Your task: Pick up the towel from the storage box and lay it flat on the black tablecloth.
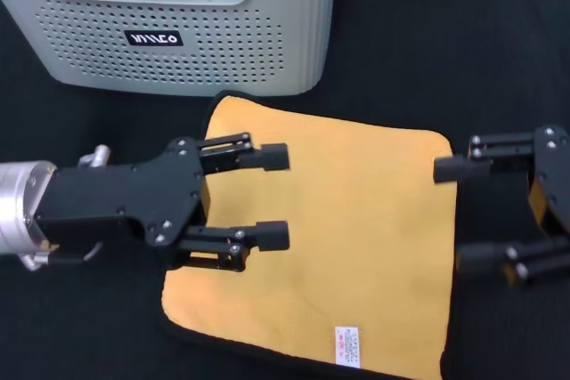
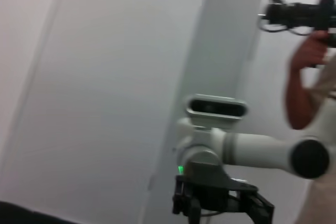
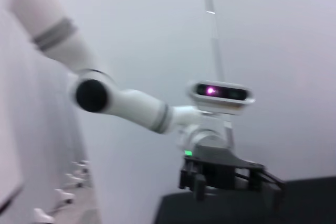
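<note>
Towel (image 1: 356, 246) lies flat on the black tablecloth (image 1: 499, 60), before the storage box (image 1: 178, 33); we see left gripper (image 1: 276, 198) and right gripper (image 1: 463, 215) spread, empty, over its edges.

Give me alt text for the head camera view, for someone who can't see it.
A yellow-orange towel lies spread flat on the black tablecloth, in front of the grey storage box. The open left gripper hovers over its left part; the open right gripper is at its right edge.

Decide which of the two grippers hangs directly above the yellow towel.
The left gripper: its open jaws sit over the towel, while the right gripper hangs beyond the towel's edge, over the black tablecloth.
</note>
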Controlling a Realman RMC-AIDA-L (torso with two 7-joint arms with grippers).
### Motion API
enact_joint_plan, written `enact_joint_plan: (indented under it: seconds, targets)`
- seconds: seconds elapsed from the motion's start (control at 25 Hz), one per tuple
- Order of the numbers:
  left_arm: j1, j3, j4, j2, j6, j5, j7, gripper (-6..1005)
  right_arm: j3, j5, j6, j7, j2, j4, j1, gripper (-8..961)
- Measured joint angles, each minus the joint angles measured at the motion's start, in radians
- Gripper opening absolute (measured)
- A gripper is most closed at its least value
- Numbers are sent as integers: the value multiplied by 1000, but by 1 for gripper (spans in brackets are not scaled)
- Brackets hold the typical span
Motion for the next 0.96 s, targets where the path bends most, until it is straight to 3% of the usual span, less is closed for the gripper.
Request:
enact_joint_plan:
  seconds: [0.56, 0.96]
  targets:
    - [-20, -46, 84, -24, 9, 3, -28, 827, 3, 11, -13, -2, -3, -54, 13, 732]
    - [-45, -102, 85, -27, 6, 8, 3, 827, -5, 2, 132, -6, -2, -19, 62, 732]
